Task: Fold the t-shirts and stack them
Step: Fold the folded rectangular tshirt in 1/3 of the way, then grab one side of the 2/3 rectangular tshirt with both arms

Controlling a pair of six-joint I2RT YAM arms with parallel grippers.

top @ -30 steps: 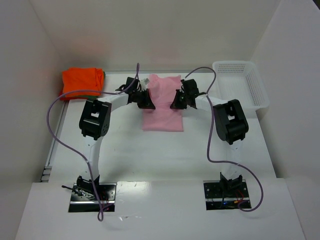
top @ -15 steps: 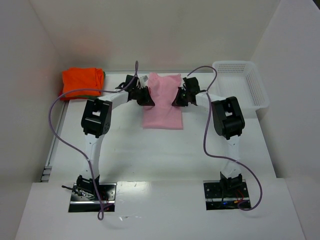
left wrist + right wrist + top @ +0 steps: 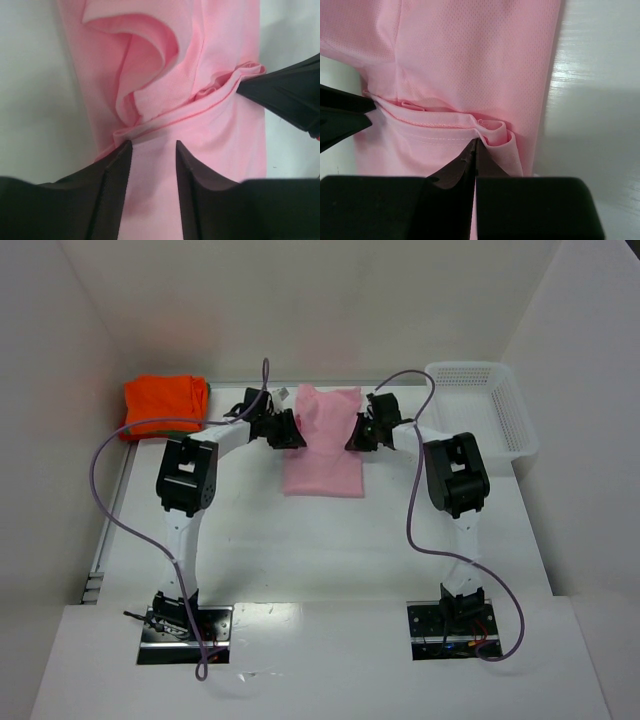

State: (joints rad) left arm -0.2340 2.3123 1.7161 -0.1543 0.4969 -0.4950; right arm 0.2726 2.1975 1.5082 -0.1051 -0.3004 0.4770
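Table point(image 3: 300, 540): white; pink shirt point(image 3: 325, 465) upper centre.
Walls point(image 3: 300, 310): white; orange shirt point(image 3: 165, 405) upper left, basket point(image 3: 520, 430) upper right.
Left gripper point(image 3: 150, 150): parted astride pink shirt.
Right gripper point(image 3: 474, 145): clamped on its fold.

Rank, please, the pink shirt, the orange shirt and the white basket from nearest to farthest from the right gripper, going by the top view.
1. Pink shirt: middle of the table, pinched by the right gripper.
2. White basket: far right corner, off to the gripper's right.
3. Orange shirt: far left corner, beyond the other arm.
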